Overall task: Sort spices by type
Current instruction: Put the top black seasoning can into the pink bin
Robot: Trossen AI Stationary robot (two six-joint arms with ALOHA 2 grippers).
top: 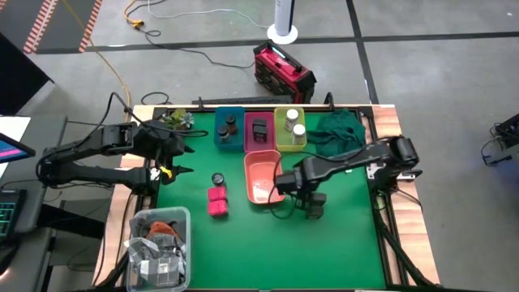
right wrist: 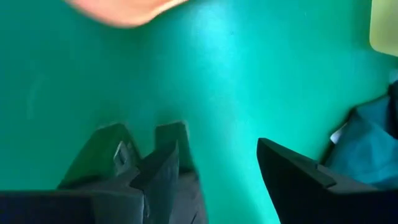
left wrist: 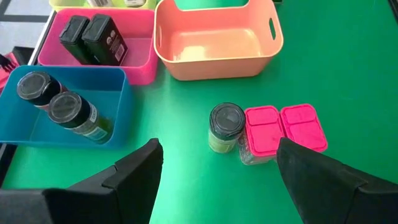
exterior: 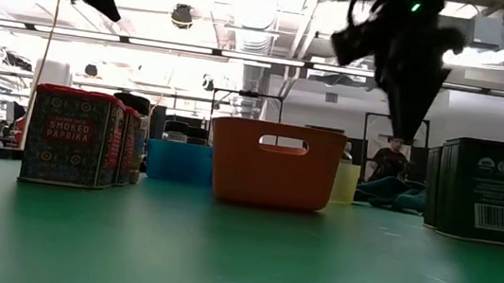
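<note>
Two magenta blocks (left wrist: 286,127) and a dark round jar (left wrist: 225,126) stand on the green table (top: 340,243), left of the middle. My left gripper (left wrist: 219,149) hovers open above the table's left side, short of them. Two dark grey boxy packs (exterior: 482,190) stand right of the middle. My right gripper (right wrist: 217,149) hangs open above the table beside these packs (right wrist: 121,155), pointing down, with only green surface between its fingers. Dark jars lie in the blue bin (left wrist: 118,78), dark packs in the pink bin (left wrist: 140,65), and white-capped bottles in the yellow bin (top: 280,138).
An empty salmon bin (top: 258,166) stands at the table's middle, just left of my right gripper (top: 293,191). A dark green cloth (top: 336,130) lies at the far right. A clear bin (top: 183,219) of items sits at the near left corner. Open green surface lies near right.
</note>
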